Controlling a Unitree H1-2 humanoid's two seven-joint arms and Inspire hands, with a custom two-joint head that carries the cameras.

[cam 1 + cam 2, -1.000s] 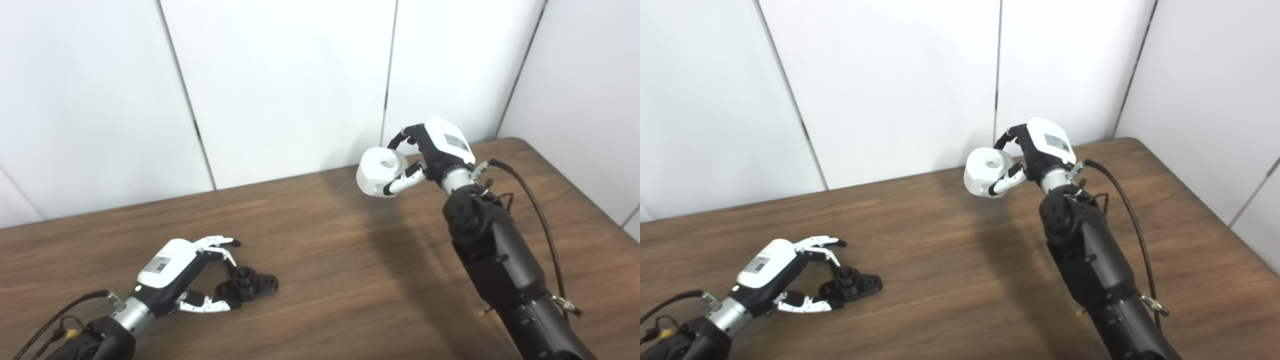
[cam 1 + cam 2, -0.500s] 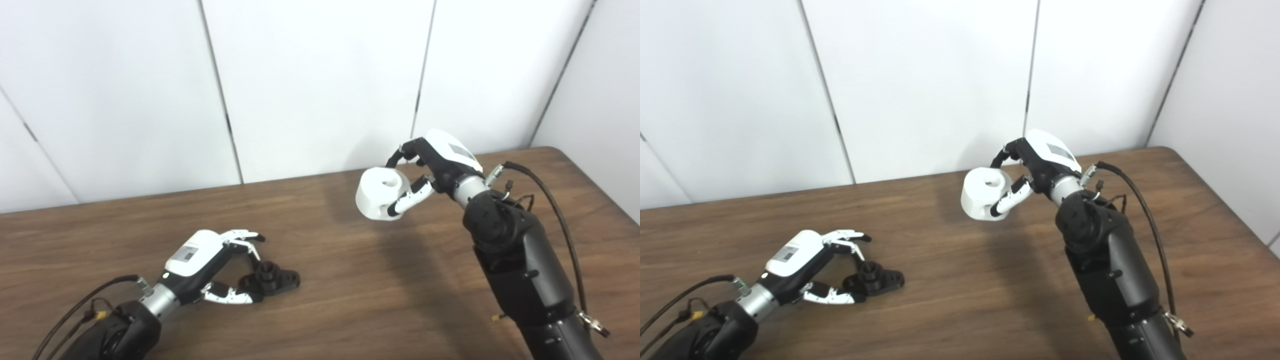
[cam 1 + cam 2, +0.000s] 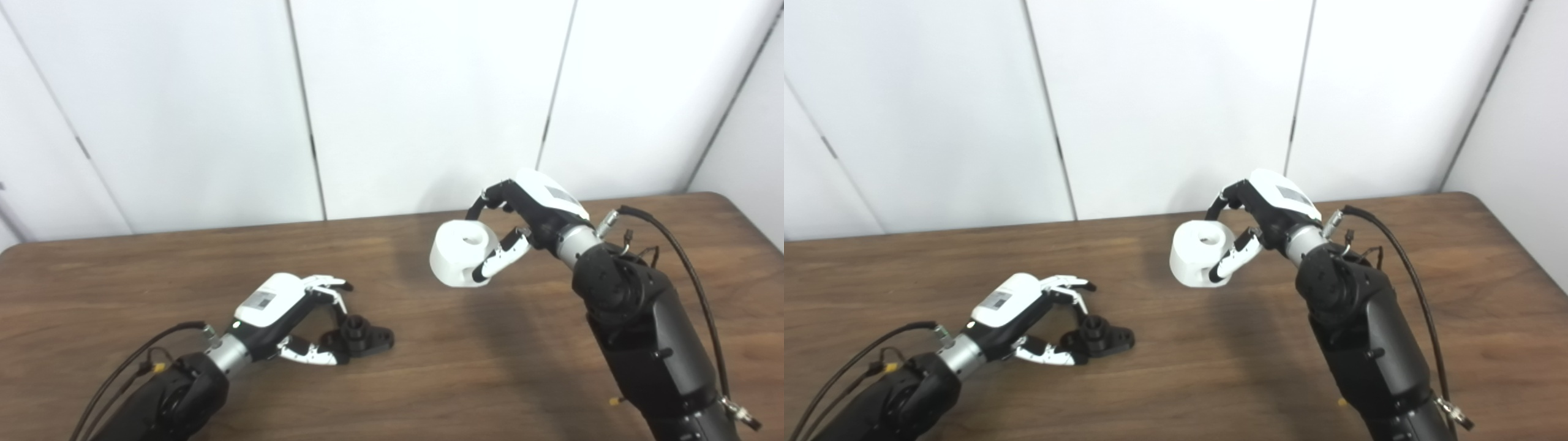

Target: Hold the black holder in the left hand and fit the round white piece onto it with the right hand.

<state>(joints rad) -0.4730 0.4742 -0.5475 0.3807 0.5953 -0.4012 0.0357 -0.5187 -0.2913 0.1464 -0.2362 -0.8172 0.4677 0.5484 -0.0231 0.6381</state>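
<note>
The right hand [image 3: 527, 214] grips the round white piece [image 3: 457, 254] above the counter [image 3: 429, 380] — the left hand [image 3: 294, 318], fingers apart, brackets the black holder [image 3: 361, 340] lying there.

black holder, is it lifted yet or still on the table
On the table. The black holder lies flat on the wood, the left hand has fingers around it; whether they grip it, cannot tell.

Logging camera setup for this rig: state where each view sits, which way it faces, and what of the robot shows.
Left eye view: head, looking down at the table; both arms show.
Right eye view: beside it, same aim, scene shifted left.
Shared: left hand around the black holder; right hand holding the round white piece aloft.
</note>
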